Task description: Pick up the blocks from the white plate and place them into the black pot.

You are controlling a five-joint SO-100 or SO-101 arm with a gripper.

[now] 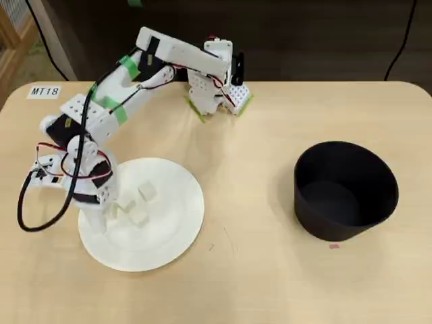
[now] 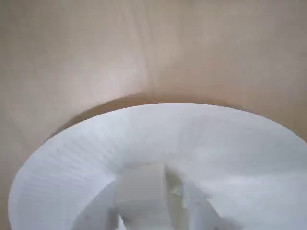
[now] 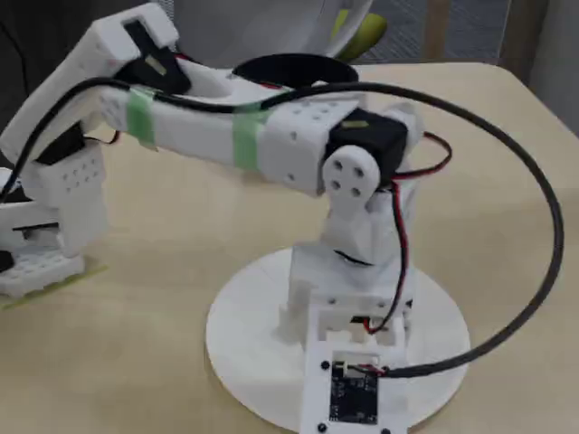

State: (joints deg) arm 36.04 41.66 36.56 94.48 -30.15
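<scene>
The white plate (image 1: 169,233) lies at the table's left in the overhead view, with small pale blocks on it: one (image 1: 146,192) near the middle, one (image 1: 139,218) below it, and one (image 1: 124,206) by the fingers. My gripper (image 1: 111,210) is lowered onto the plate's left half. In the wrist view its white fingers (image 2: 93,213) stand apart on either side of a block (image 2: 141,184), on the plate (image 2: 158,129); the gripper (image 2: 148,218) looks open. The black pot (image 1: 345,190) stands far to the right, with nothing visible inside it.
The arm's base (image 1: 216,91) sits at the table's back edge, with a black cable (image 1: 30,202) looping off the wrist to the left. In the fixed view the wrist block (image 3: 348,362) hides the fingertips over the plate (image 3: 244,344), and the pot's rim (image 3: 289,65) shows behind the arm.
</scene>
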